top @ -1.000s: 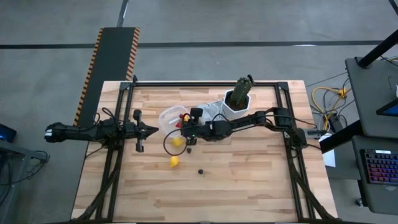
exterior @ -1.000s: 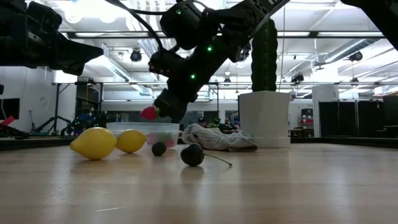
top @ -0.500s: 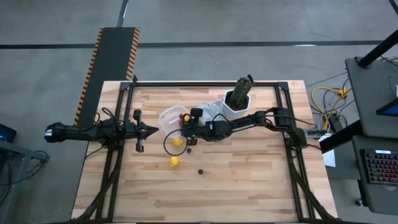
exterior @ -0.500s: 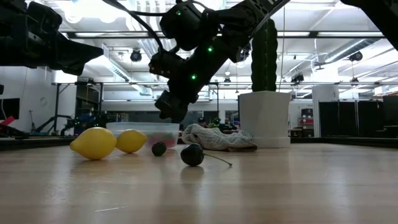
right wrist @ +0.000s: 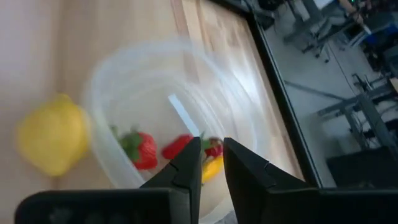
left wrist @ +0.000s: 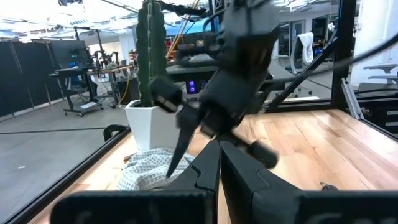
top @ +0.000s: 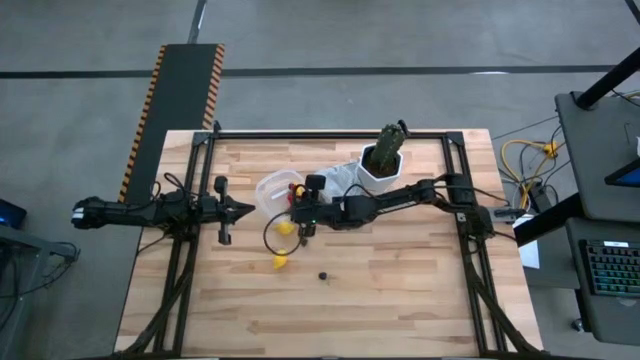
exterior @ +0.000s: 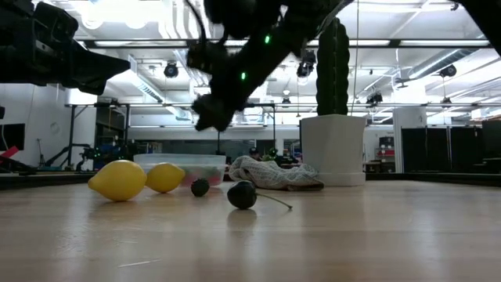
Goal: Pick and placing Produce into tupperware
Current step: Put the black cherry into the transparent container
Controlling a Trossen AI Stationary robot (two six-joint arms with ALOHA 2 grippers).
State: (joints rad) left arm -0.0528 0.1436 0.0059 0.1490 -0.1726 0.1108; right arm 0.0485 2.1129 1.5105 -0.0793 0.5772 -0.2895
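Reaching across, right claw (right wrist: 212, 163) hangs slightly parted above tupperware (right wrist: 106, 93).

A robotics lab or workshop: bare grey concrete floor (top: 330, 40), black-and-yellow hazard-striped ramp (top: 178, 110), wheeled equipment carts (left wrist: 78, 84), ceiling strip lights (exterior: 423, 43).

The right arm is stretched from the table's right side across toward the middle, its wrist bent downward. The right gripper (top: 297, 212) is held raised off the table top, tilted down, with its two dark fingers (right wrist: 186, 163) parted by a narrow gap and nothing seen between them. The left arm is laid out level from the table's left edge, pointing inward. The left gripper (top: 243, 209) is kept well apart from the right one, with its fingers (left wrist: 208, 165) pressed together.
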